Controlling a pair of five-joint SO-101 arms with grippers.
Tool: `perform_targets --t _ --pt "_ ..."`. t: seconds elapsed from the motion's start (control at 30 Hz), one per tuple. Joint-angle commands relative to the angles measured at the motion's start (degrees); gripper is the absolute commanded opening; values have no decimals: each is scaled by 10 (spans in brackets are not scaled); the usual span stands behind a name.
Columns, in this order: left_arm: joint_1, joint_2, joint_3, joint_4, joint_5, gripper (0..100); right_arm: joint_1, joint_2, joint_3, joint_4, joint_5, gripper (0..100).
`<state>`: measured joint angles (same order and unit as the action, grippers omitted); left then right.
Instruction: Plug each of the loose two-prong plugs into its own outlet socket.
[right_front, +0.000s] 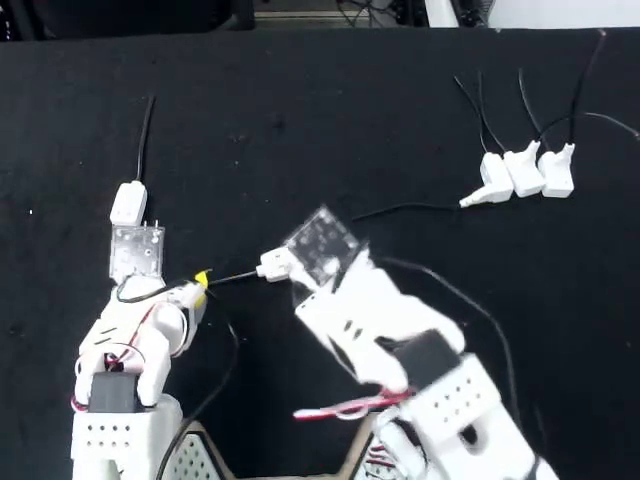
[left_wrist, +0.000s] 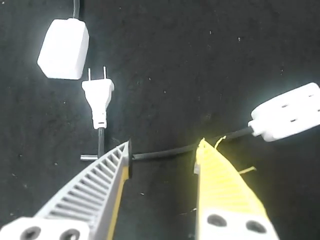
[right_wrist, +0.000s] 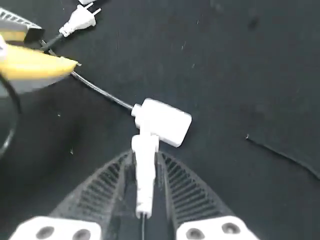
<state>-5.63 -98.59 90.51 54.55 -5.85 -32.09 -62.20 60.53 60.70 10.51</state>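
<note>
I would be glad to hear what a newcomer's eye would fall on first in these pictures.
The right pincer, shut on a white two-prong plug, holds it above a white rectangular socket block near the middle of the black table. Beside it, the left pincer stands open astride a thin black cable. Just beyond lies a loose white plug, its prongs toward a second white socket block.

loose plug (left_wrist: 98, 97) just beside socket (left_wrist: 63, 48) | second socket (right_wrist: 165, 122) right of both
</note>
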Motion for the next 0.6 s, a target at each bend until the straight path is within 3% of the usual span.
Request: perform_targets --t 0.0,0.33,0.57 --pt "0 -4 -7 -1 -32 217 10 107 -117 41 4 11" --pt "3 -4 3 -3 -34 216 11 440 -431 219 6 11" --pt "3 -4 3 -2 -34 216 43 618 -589 276 5 11"
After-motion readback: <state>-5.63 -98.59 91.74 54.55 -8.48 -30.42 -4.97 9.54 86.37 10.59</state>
